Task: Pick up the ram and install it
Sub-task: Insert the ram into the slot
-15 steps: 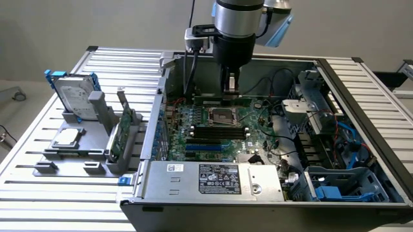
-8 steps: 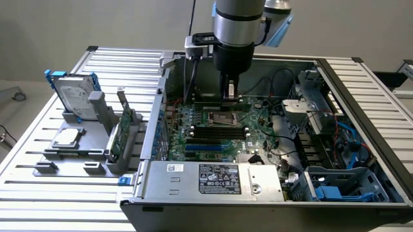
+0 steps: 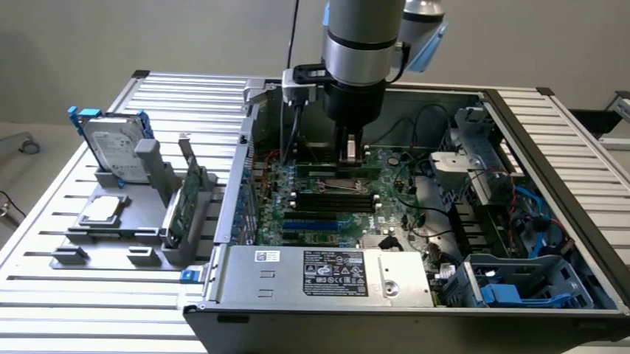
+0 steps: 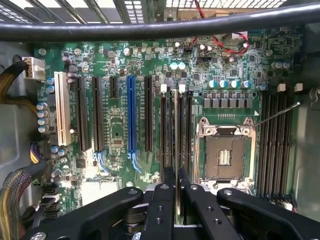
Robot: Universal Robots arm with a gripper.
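Watching from the remote station. The slatted table (image 3: 59,295) is carrying one open computer case (image 3: 414,330), and the arm (image 3: 362,44) is reaching straight down into it over the motherboard (image 4: 115,65). One boxed power supply (image 3: 325,273) is sitting along the case's near edge.

Outside the case, towards the exterior view's left, one grey fixture (image 3: 99,251) is holding one hard drive (image 3: 111,144) with blue rails, upright, one expansion card (image 3: 187,203) on edge, and one processor chip (image 3: 102,210) lying flat.

In the wrist view one thick black cable (image 4: 160,27) is crossing above the board and braided cables (image 4: 12,200) are crowding one corner. Both are lying clear of the gripper's line.

On the board I am counting one open processor socket (image 4: 225,155), one blue slot (image 4: 131,117) and one white slot (image 4: 62,117).

The gripper (image 4: 176,187) is pinching the ram (image 4: 176,125), seen edge-on, over the memory slots just beside the socket. I cannot tell whether it is touching a slot.
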